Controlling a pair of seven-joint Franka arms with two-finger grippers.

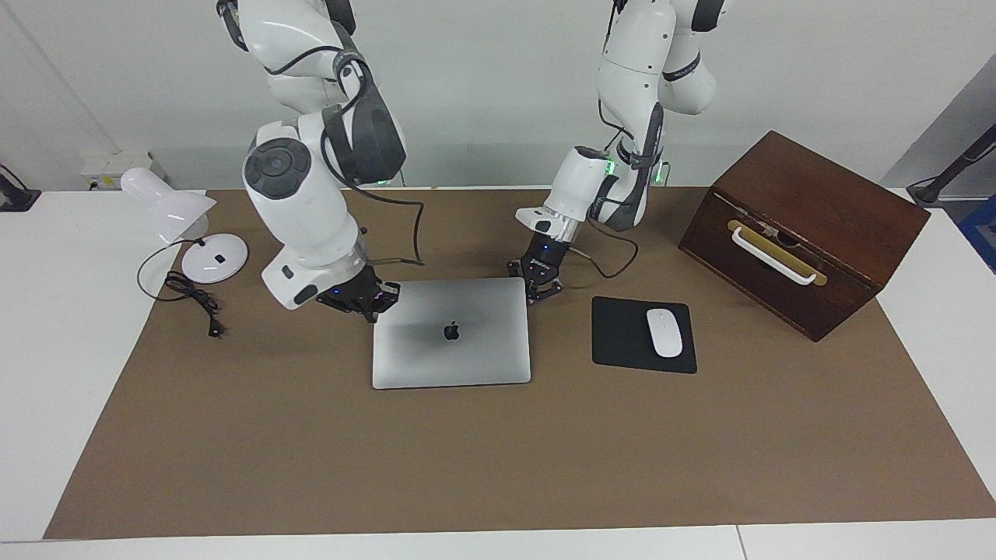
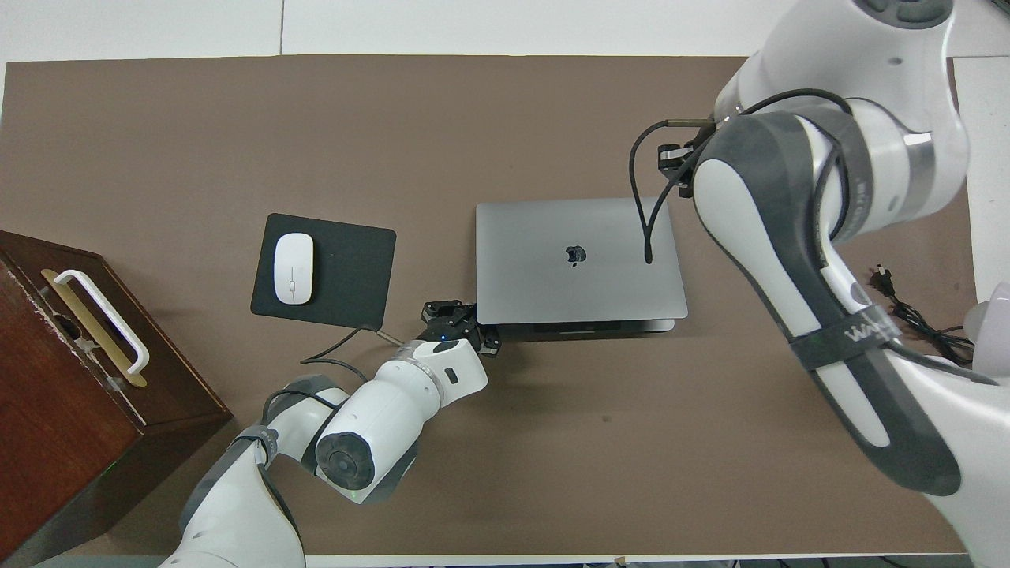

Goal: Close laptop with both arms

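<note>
From across the table, the laptop (image 1: 451,333) lay closed mid-mat; the left gripper (image 1: 542,293), fingers together, sat at its corner nearest the robots, while the right gripper (image 1: 366,301), closed and empty, hung over the other such corner.

From overhead, the lid's logo showed, near the mouse pad (image 2: 323,263).

Apple logo on the laptop (image 1: 451,333) lid; the arms' band lettering is unreadable

White mouse (image 1: 664,332) on black mouse pad (image 1: 622,336); wooden box (image 1: 809,225) nearby.
</note>
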